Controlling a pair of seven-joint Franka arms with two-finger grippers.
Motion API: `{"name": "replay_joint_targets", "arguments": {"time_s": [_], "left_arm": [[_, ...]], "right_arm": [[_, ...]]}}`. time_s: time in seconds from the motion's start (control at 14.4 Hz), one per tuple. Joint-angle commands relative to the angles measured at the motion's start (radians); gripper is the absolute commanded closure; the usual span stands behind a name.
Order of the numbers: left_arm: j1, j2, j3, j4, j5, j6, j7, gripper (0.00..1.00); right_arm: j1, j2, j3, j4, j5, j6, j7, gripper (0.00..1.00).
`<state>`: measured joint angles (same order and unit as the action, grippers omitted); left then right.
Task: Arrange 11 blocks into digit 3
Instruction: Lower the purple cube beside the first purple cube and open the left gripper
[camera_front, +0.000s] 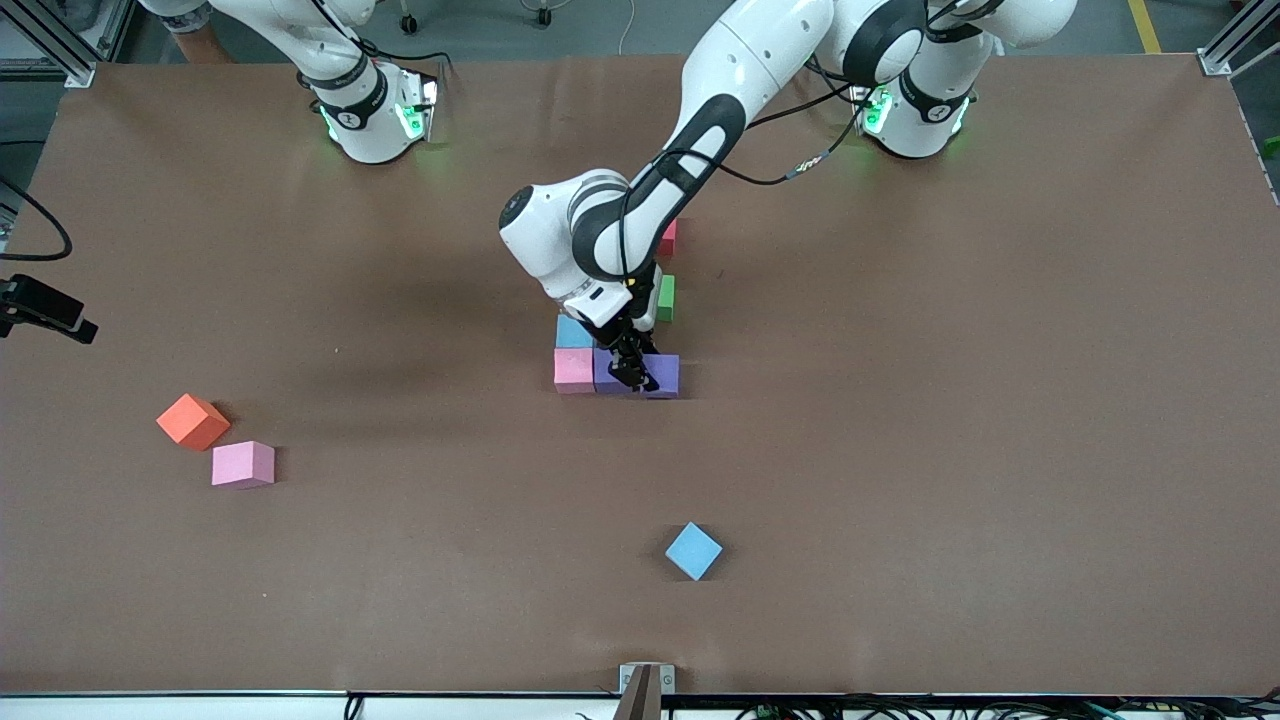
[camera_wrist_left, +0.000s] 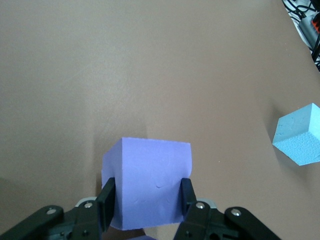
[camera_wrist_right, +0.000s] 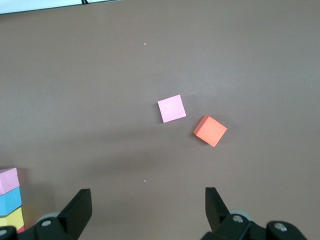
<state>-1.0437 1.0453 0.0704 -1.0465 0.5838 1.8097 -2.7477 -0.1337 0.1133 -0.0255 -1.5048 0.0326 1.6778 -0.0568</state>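
Mid-table, the figure of touching blocks shows a pink block (camera_front: 573, 368), a light blue one (camera_front: 573, 331), a green one (camera_front: 666, 297) and a red one (camera_front: 669, 238); the left arm hides some others. My left gripper (camera_front: 632, 375) (camera_wrist_left: 147, 190) is shut on a purple block (camera_wrist_left: 150, 175) in the row nearest the front camera, beside another purple block (camera_front: 664, 375). My right gripper (camera_wrist_right: 147, 210) hangs open and empty over bare table, at the front view's left edge. Loose blocks lie nearer the front camera: a pink one (camera_front: 243, 464) (camera_wrist_right: 171, 108) and a light blue one (camera_front: 693, 551) (camera_wrist_left: 300, 134).
An orange cube (camera_front: 192, 421) (camera_wrist_right: 210, 130) lies beside the loose pink block toward the right arm's end. My right gripper's black fingers jut in at that end's edge. A metal bracket (camera_front: 645, 685) sits at the table's front edge.
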Motion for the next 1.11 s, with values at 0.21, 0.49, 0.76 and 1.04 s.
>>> {"name": "replay_joint_targets", "arguments": {"time_s": [0.21, 0.49, 0.76, 1.04], "left_arm": [[-0.009, -0.002, 0.003, -0.017, 0.025, 0.034, -0.141, 0.99], [-0.009, 0.004, 0.003, -0.017, 0.024, 0.048, -0.159, 0.99], [-0.009, 0.007, 0.003, -0.015, 0.022, 0.056, -0.179, 0.99], [-0.009, 0.007, 0.003, -0.015, 0.021, 0.063, -0.187, 0.99]], "right_arm": [[-0.018, -0.001, 0.013, 0.002, 0.003, -0.003, -0.008, 0.0], [-0.018, -0.001, 0.013, 0.002, 0.003, -0.004, -0.009, 0.0], [-0.018, -0.001, 0.013, 0.002, 0.003, -0.004, -0.008, 0.0], [-0.02, 0.0, 0.013, 0.0, 0.003, -0.004, -0.008, 0.0]]}}
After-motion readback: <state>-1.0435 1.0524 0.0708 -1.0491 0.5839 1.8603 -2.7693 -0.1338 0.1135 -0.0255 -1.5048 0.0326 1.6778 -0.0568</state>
